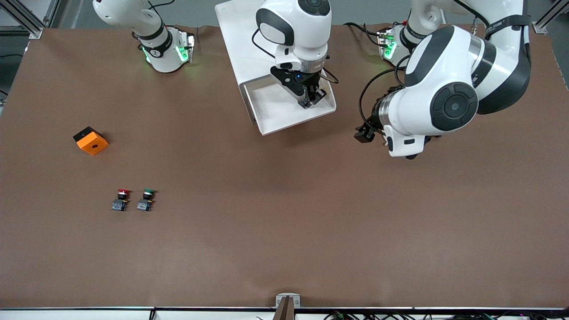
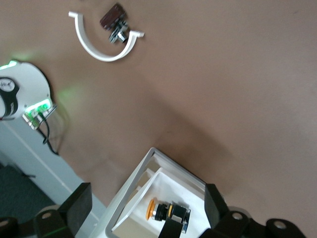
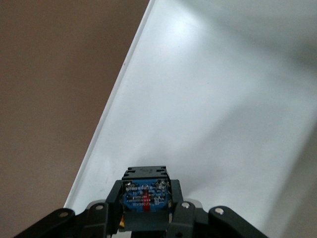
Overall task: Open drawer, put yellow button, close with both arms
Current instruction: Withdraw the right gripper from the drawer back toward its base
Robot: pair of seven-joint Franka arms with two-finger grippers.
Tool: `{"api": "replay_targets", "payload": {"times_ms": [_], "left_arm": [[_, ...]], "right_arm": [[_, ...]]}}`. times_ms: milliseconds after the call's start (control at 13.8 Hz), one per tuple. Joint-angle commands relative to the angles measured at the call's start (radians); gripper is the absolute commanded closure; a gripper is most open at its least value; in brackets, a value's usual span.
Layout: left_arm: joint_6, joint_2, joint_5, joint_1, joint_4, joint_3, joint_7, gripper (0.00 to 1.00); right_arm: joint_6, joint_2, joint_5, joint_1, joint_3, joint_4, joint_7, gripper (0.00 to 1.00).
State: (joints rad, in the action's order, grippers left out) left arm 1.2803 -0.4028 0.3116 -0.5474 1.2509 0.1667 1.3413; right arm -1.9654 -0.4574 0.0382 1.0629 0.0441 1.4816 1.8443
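Observation:
The white cabinet [image 1: 240, 40] stands at the robots' edge of the table, and its top drawer [image 1: 271, 126] is pulled open toward the front camera. My right gripper [image 1: 311, 101] reaches down into the drawer, shut on the yellow button [image 3: 146, 191], whose blue-labelled body shows between the fingers [image 3: 111, 206]. In the left wrist view the button [image 2: 168, 211] lies sideways just above the drawer floor [image 2: 183, 188], with its orange-yellow cap clear. My left gripper [image 1: 365, 134] hangs beside the drawer toward the left arm's end, open and empty, its fingers [image 2: 74, 206] wide apart.
An orange cube with a hole [image 1: 91, 140] sits toward the right arm's end. A red-capped button [image 1: 121, 200] and a green-capped button [image 1: 146, 200] lie side by side nearer the front camera. A white curved piece [image 2: 101, 49] with a dark part shows in the left wrist view.

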Motion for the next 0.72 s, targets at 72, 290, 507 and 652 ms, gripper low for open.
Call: {"api": "replay_targets", "payload": {"times_ms": [72, 290, 507, 652], "left_arm": [[0.135, 0.086, -0.077, -0.016, 0.166, -0.026, -0.075, 0.00], [0.336, 0.238, -0.123, -0.016, 0.416, -0.061, -0.149, 0.00], [0.471, 0.299, -0.161, -0.015, 0.538, -0.085, -0.191, 0.00], [0.551, 0.292, -0.161, -0.019, 0.565, -0.090, -0.211, 0.00]], "right_arm": [[0.023, -0.006, 0.023, -0.004, 0.013, -0.021, -0.025, 1.00], [0.046, -0.004, 0.025, -0.014, 0.017, -0.020, -0.025, 1.00], [0.045, -0.004, 0.019, -0.026, 0.017, -0.020, -0.016, 0.55], [0.048, -0.001, 0.012, -0.034, 0.017, -0.024, -0.019, 0.00]]}}
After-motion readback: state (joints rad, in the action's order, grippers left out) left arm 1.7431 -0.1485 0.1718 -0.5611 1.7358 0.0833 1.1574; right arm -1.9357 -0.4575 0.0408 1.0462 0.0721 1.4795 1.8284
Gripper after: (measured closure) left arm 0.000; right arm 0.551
